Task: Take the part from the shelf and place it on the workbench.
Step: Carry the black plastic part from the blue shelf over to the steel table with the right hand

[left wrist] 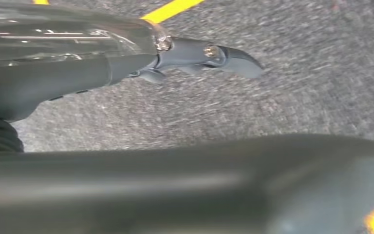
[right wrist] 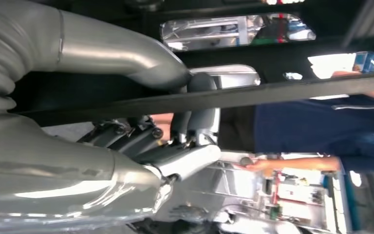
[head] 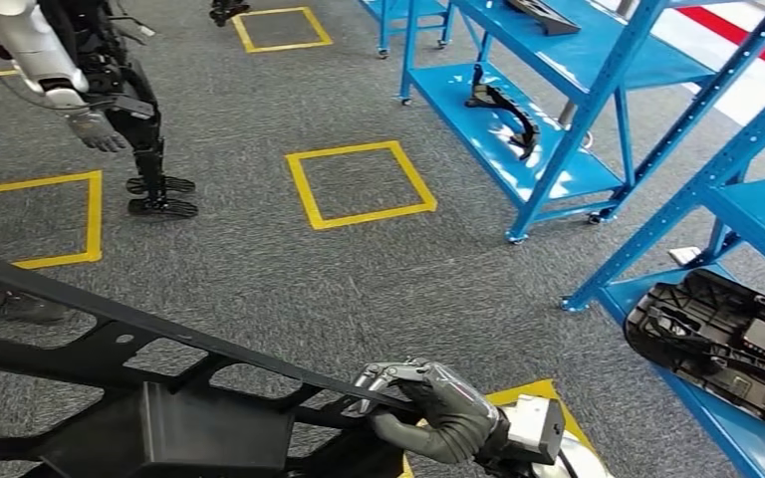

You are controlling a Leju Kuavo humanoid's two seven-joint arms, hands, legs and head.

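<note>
Carrying the large black plastic lattice-frame part off the blue metal shelves, right hand clamped on its edge; left hand's grasp unclear; workbench placement remains.

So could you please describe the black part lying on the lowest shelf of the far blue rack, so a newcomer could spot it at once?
Start at the blue rack standing right of the yellow floor square. On its lowest shelf lies a slim, curved black part. Unlike the broad ribbed black panel on the nearer rack at the right edge, it is narrow and arched.
</note>
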